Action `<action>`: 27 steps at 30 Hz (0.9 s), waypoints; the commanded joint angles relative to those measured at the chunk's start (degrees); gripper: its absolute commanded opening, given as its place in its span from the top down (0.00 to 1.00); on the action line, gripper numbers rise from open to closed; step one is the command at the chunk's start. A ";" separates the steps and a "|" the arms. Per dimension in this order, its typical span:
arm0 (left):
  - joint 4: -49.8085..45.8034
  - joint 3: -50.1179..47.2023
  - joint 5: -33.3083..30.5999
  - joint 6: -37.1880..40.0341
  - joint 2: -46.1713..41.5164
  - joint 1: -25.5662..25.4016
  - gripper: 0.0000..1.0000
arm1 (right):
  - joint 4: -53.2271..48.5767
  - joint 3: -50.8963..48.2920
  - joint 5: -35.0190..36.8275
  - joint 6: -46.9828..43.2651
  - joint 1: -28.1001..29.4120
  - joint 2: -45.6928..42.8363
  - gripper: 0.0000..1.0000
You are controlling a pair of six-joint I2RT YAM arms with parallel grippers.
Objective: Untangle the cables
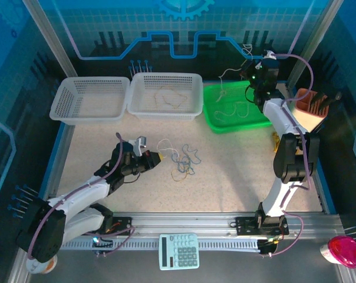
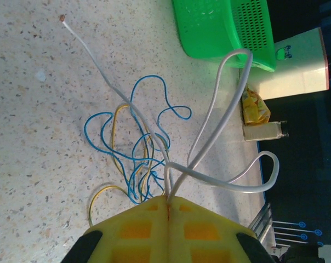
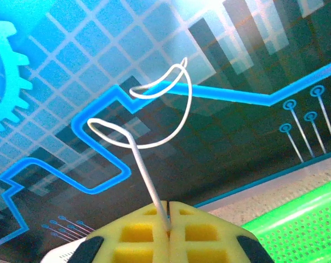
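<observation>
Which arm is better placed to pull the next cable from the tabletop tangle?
Left. The left tool is shut on a white cable right at the blue-yellow tangle; the right tool holds a second white cable up by the green basket.

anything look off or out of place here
Nothing spilled or damaged. The blue and yellow cables lie tangled on the table, and a white cable pinched in the shut left gripper crosses that heap. A calculator sits on the near rail.

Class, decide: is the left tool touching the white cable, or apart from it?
Touching. The left wrist view shows the left tool shut on the white cable, which runs into the seam between its yellow jaws.
</observation>
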 commanded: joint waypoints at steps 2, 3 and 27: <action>1.26 1.67 1.93 1.51 0.04 0.40 1.00 | -1.59 -2.25 2.65 -1.34 0.85 -0.16 1.00; 1.30 1.71 2.04 1.43 -0.04 0.32 1.00 | -2.04 -2.84 3.04 -1.50 0.97 -0.03 1.00; 0.54 2.20 2.14 0.94 -2.75 0.34 1.00 | -7.43 -10.82 5.03 -3.75 0.46 -3.73 0.13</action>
